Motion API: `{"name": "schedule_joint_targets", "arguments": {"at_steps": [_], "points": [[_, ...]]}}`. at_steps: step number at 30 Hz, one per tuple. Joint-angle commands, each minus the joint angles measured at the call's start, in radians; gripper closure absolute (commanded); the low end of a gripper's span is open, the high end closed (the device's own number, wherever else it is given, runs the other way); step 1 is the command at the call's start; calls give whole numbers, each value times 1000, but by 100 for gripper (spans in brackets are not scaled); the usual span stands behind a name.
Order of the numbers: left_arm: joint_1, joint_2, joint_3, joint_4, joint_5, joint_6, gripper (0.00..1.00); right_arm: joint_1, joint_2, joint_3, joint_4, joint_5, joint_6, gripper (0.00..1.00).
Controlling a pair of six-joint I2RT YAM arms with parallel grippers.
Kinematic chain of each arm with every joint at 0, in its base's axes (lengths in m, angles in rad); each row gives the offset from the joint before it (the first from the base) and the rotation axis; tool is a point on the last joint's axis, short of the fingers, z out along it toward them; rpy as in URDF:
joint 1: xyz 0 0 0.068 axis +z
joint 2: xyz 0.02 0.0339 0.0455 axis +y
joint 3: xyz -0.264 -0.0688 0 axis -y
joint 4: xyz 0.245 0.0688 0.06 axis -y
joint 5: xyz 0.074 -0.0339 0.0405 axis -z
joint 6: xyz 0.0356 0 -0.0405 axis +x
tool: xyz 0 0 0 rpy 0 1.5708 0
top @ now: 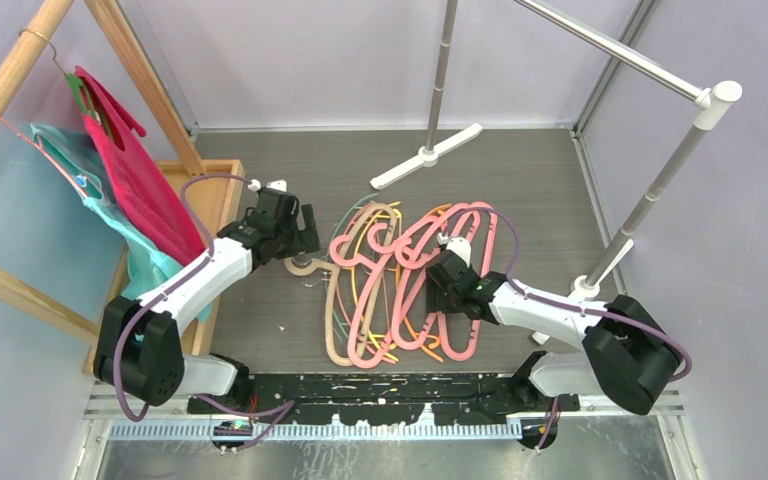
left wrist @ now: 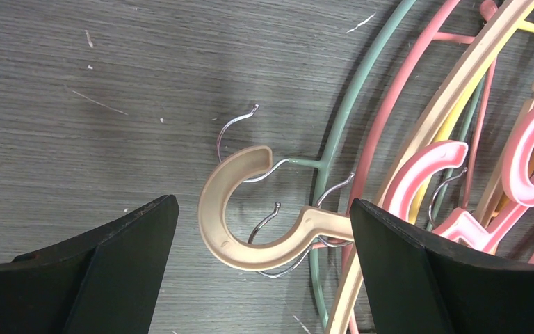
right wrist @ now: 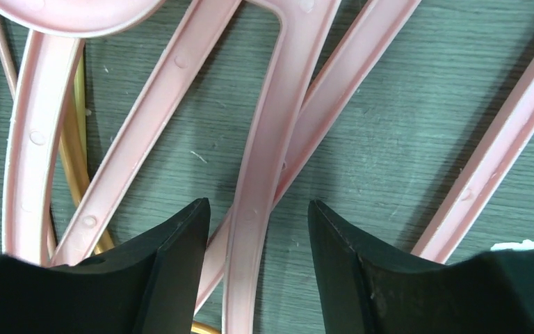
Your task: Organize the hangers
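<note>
The hangers [top: 410,285] lie in a loose, overlapping heap at the middle of the table [top: 550,200], a little nearer its near edge than its far one. Most are flat, glossy pink plastic with rounded shoulders. Among them are thinner rods in yellow, orange and pale green, and a beige one runs down the heap's left side.

In the left wrist view, the beige hanger's broad C-shaped hook [left wrist: 240,209] lies flat on the matte grey wood-grain surface, crossed by thin wire hooks [left wrist: 235,127]. Beside it are a slim pale green rod [left wrist: 361,90] and a chunky pink hook [left wrist: 424,167].

The left gripper [left wrist: 263,203] hangs over that beige hook with its black fingers spread wide, one on each side, touching nothing.

The right gripper [right wrist: 257,205] sits low over the right half of the heap. Its fingers are at a middling gap, flanking two crossed pink bars, the slanting one running under the left finger.

Along the table's left edge a shallow wooden tray [top: 222,190] sits under a slanted timber frame [top: 15,65]. From the frame hang a magenta garment [top: 140,185] and a teal one [top: 110,215].

Toward the far-right corner stands a grey metal clothes rail [top: 660,185] with white plastic joints. Its white T-shaped foot [top: 425,155] rests just beyond the heap.
</note>
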Motion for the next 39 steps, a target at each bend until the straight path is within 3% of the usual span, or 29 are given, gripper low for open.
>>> {"name": "schedule_joint_targets", "arguments": {"at_steps": [1, 5, 9, 11, 19, 23, 30, 36, 39], "points": [[-4, -1, -6, 45, 4, -11, 2, 10, 1, -12, 37, 27, 35, 44], [-4, -1, -13, 44, 4, -11, 2, 11, 0, -12, 35, 31, 38, 57], [-4, -5, -21, 46, 1, -11, 2, 13, -5, 2, 17, 37, 40, 82], [-4, -4, -23, 46, 0, -12, 2, 14, -9, 21, -8, 38, 39, 87], [-4, 2, -24, 48, -4, -12, 2, 26, -82, 142, -173, 25, 31, 87], [-4, 8, -27, 50, -4, -11, 2, 28, -123, 189, -212, 6, 23, 82], [-4, 17, -27, 48, 6, -16, 2, 28, -91, 155, -150, -35, 16, 77], [-4, 19, -26, 45, 0, -13, 2, 28, -33, 111, -86, -38, 14, 61], [-4, 24, -26, 44, -2, -13, 2, 28, -21, 98, -76, -32, 13, 58]]}}
